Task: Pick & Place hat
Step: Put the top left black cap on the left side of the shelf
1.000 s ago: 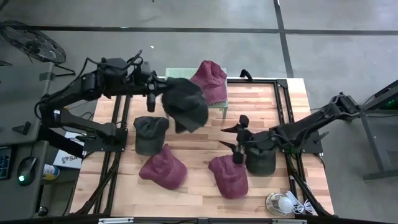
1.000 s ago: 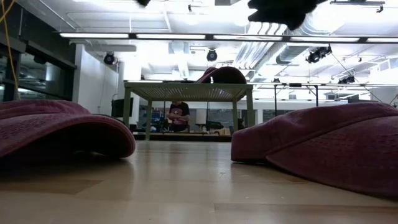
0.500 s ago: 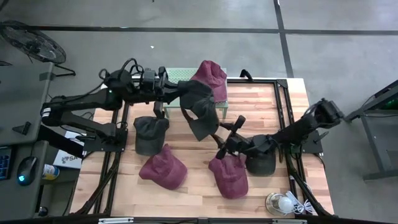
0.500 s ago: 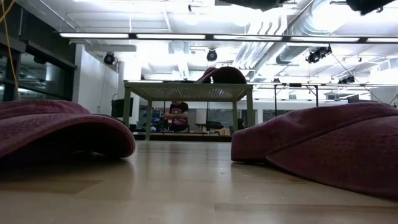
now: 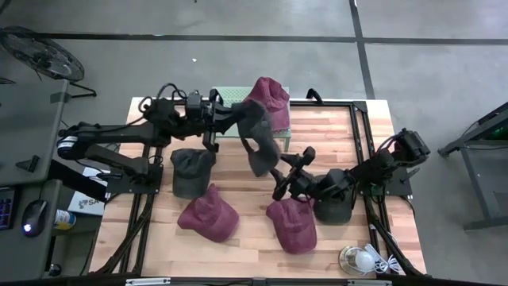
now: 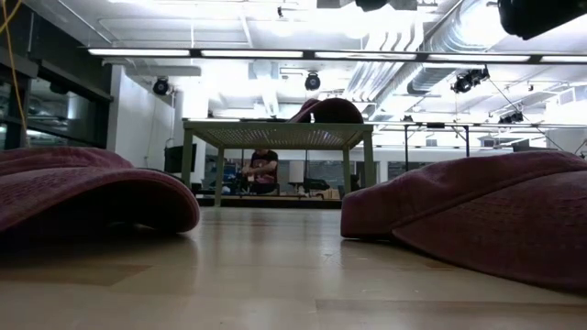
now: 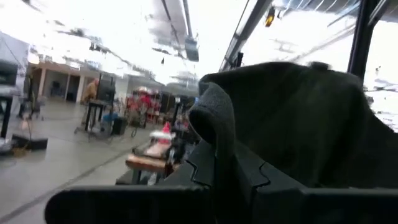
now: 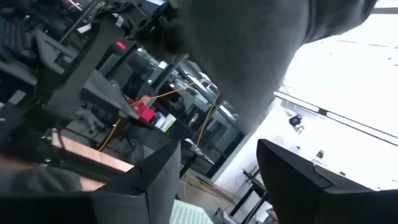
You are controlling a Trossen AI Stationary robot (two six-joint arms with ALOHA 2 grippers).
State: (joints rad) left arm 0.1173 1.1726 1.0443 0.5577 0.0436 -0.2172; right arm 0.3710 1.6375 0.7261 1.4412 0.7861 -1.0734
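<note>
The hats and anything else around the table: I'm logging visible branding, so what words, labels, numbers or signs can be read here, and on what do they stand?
None can be read.
The dark hat held by the left end effector shows no lettering, nor do the maroon hats on the table.
A box beside the table's left edge carries dark print, too small to read.
Signs in the room seen from the wrist views are too blurred.
</note>
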